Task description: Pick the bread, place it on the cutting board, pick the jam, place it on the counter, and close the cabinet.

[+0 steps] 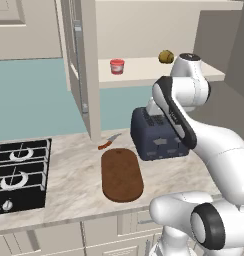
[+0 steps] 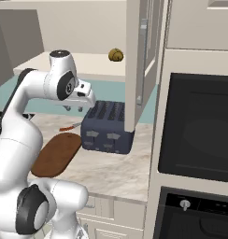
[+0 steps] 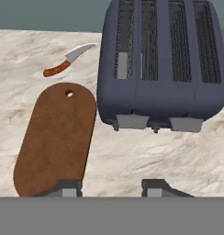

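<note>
Up on the pale shelf of the open cabinet (image 1: 84, 75), the jam (image 1: 117, 66) sits to the left and the bread (image 1: 166, 56) well to its right. Below, the cutting board (image 1: 122, 175) lies bare beside the toaster (image 1: 156, 134). Above these hangs the gripper (image 3: 111, 188), fingers spread and empty. That roll looks light and yielding, best pinched gently across its middle.

My arm (image 1: 214, 145) is glossy white with rounded segments, dark grey joint rings and a black band along one link. My gripper (image 3: 111, 188) ends in two small dark fingertips (image 3: 63, 188) with pale pads.
</note>
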